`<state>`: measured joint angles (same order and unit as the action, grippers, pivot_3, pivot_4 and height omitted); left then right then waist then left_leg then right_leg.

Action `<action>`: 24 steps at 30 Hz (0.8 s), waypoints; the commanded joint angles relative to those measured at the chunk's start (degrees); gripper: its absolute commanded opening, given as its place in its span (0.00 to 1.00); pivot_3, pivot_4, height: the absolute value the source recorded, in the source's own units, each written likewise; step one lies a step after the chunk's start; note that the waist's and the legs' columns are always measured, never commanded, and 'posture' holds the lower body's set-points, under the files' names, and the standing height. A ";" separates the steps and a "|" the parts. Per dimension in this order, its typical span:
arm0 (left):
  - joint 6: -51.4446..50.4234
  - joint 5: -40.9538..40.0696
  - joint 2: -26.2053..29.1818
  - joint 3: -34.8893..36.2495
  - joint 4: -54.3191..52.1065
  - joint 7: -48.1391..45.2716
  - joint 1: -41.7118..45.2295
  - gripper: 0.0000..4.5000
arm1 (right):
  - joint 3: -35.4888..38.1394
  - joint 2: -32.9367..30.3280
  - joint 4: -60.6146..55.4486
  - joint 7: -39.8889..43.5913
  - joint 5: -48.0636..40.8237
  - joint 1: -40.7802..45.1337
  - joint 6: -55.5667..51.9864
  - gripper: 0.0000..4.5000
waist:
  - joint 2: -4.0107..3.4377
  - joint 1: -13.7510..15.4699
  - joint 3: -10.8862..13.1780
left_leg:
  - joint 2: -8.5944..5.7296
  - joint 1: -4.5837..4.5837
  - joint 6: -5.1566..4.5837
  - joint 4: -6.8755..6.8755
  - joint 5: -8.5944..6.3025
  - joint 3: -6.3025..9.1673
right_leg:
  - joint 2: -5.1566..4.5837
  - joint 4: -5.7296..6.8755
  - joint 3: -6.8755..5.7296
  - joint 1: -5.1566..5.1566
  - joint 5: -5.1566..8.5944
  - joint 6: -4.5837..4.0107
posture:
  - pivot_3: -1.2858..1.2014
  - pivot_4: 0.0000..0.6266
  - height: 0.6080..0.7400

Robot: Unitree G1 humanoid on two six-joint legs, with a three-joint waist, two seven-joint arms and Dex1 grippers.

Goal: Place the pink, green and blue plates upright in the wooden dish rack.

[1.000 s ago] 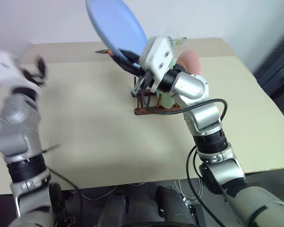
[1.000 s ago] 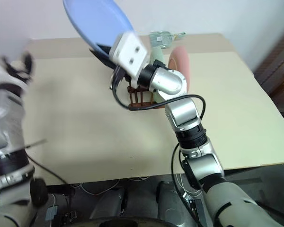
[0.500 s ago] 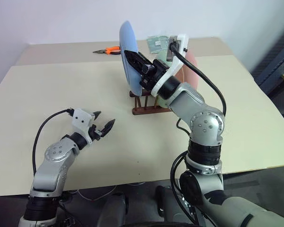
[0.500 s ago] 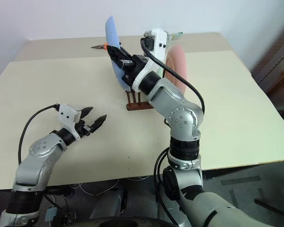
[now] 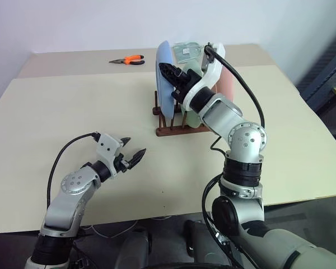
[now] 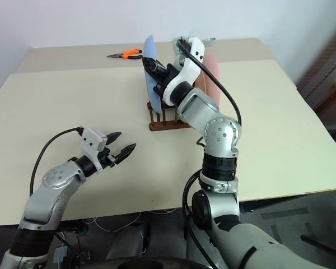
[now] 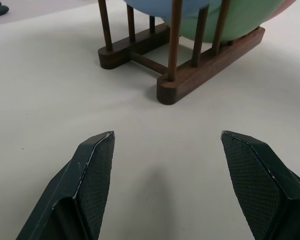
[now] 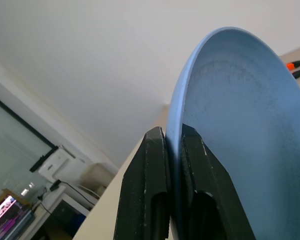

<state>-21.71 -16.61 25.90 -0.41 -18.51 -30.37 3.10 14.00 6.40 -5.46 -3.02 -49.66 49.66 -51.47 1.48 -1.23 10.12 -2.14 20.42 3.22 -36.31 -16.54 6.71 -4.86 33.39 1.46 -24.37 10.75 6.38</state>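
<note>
Beige table (image 5: 73, 106), rack (image 5: 176, 128) mid-table; my right gripper (image 8: 174, 150) pinching blue plate (image 5: 164, 84) rim, plate upright in rack beside green (image 7: 240, 17), pink (image 5: 227, 84); left gripper (image 5: 134, 152) spread, empty; release crooked, plate could tip out

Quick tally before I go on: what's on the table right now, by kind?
Plates: 3, the blue plate, green plate and pink plate, all in the rack
Wooden dish rack: 1
Pliers: 1
Clear packet behind the rack: 1
Total: 6
</note>
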 commanded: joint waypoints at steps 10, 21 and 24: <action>0.57 1.05 -1.00 -1.62 -1.80 -0.20 0.60 0.78 | -20.47 -22.01 -7.05 22.57 24.99 1.72 20.73 0.75 | 0.01 0.12 -0.01 | -0.01 0.04 0.00 -0.01 0.00 -0.02 | -0.01 -0.08 0.00 0.02 0.00 0.06 | 0.52 0.24 1.00; 3.89 4.37 -1.55 -2.80 3.42 -0.31 2.40 0.78 | 3.95 -49.83 -14.01 44.28 21.07 -29.51 25.10 0.75 | 0.11 1.93 -0.05 | -0.10 0.04 -0.10 -0.10 -0.06 -0.04 | -0.14 -0.39 -0.03 0.35 0.12 -0.05 | 0.52 0.24 1.00; 5.05 5.63 -2.48 -2.88 5.97 0.76 3.58 0.78 | 5.86 -52.07 -13.16 48.34 22.87 -40.66 28.30 0.75 | -0.14 1.30 -0.03 | -0.05 -0.06 -0.15 -0.10 -0.09 -0.17 | -0.13 -0.33 0.04 0.37 0.14 -0.03 | 0.52 0.24 1.00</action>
<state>-18.61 -11.77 23.81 -3.53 -12.83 -30.27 5.69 18.27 -44.42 -17.25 43.18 -27.57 10.72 -26.33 1.35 0.07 10.10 -2.19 20.36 3.07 -36.41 -16.63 6.54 -4.99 33.09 1.50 -24.00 10.96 6.46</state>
